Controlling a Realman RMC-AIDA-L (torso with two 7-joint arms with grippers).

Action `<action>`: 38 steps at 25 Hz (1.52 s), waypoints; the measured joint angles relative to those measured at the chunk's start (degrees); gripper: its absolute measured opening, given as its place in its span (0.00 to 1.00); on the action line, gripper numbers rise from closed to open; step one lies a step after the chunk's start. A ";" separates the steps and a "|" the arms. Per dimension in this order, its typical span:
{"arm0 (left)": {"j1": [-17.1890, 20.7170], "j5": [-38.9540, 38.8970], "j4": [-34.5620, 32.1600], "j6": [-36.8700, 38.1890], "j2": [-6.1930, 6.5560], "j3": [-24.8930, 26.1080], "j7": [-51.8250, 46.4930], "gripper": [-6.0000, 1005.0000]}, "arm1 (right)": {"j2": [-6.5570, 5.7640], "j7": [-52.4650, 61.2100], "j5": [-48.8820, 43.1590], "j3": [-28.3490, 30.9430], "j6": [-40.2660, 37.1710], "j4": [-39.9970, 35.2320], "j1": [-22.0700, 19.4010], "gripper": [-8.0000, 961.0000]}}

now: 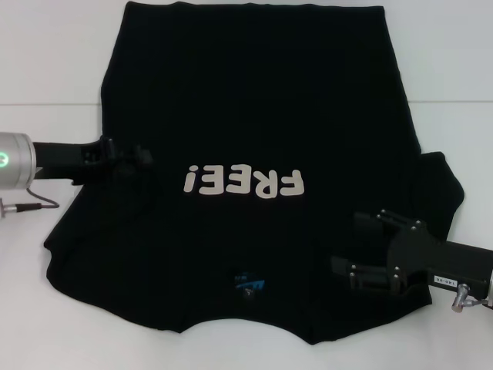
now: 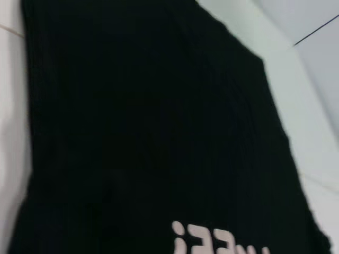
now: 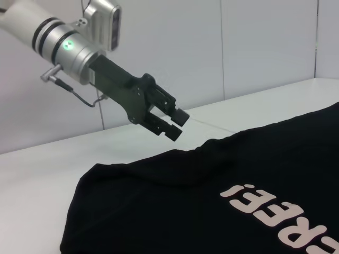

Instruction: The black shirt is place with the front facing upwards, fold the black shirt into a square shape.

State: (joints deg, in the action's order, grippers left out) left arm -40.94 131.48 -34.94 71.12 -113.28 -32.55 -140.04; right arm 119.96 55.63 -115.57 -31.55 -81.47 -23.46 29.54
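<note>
One black shirt (image 1: 254,100) lies spread on one white surface (image 1: 46,69). On it I count one printed word, "FREE!" (image 1: 243,182), five characters in all, and one small blue neck label (image 1: 250,284). Two arms reach in, each with one end effector: the left end effector (image 1: 139,160) and the right end effector (image 1: 362,247).

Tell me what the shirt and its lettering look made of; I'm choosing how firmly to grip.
The black shirt looks like soft, matte knit cloth: it lies limp, with wavy edges and faint ribbing in the left wrist view. The white "FREE!" lettering looks like a flat print or transfer with crisp edges; which one is unclear. The table looks smooth, hard and white.
</note>
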 joint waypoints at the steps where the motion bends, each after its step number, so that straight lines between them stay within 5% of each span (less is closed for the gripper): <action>1: 0.32 -1.37 0.75 0.04 0.10 0.02 0.44 0.26 | 0.00 0.00 0.00 0.00 0.00 0.00 0.00 0.98; 8: 3.60 -5.71 2.21 1.19 0.66 0.33 8.06 0.50 | 0.00 -0.33 0.00 0.25 0.38 0.41 -0.08 0.98; 10: 4.47 -7.20 2.11 4.98 0.40 0.34 17.66 0.74 | 0.00 -0.06 0.00 0.63 0.97 0.51 -0.09 0.98; 19: 9.38 -14.00 1.12 17.48 -2.65 0.76 51.87 0.79 | -0.92 16.08 0.06 4.05 4.85 -3.62 -0.42 0.98; 20: 10.99 -15.78 1.07 21.60 -3.92 0.67 63.03 0.78 | -1.07 19.42 -0.09 4.02 4.86 -5.19 -0.62 0.98; 22: 11.92 -16.10 0.61 23.48 -4.96 0.61 68.16 0.78 | -1.62 28.34 -1.08 3.75 4.86 -9.47 -1.08 0.98; 25: 12.85 -15.72 -0.52 23.69 -6.04 -0.15 70.25 0.78 | -3.08 43.54 -4.76 3.51 4.42 -15.14 -1.44 0.98; 32: 13.48 -15.64 -0.57 22.59 -6.12 -0.55 71.00 0.79 | -8.30 76.28 -20.30 3.49 -1.97 -24.34 1.43 0.98; 38: 13.71 -15.65 -0.51 21.99 -5.82 -0.59 70.88 0.79 | -8.98 91.28 -34.91 3.47 -6.34 -28.14 6.90 0.98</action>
State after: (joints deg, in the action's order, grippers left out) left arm -27.23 115.84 -35.46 93.12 -119.11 -33.14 -69.16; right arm 110.99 146.91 -150.48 -28.09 -87.81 -51.60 36.44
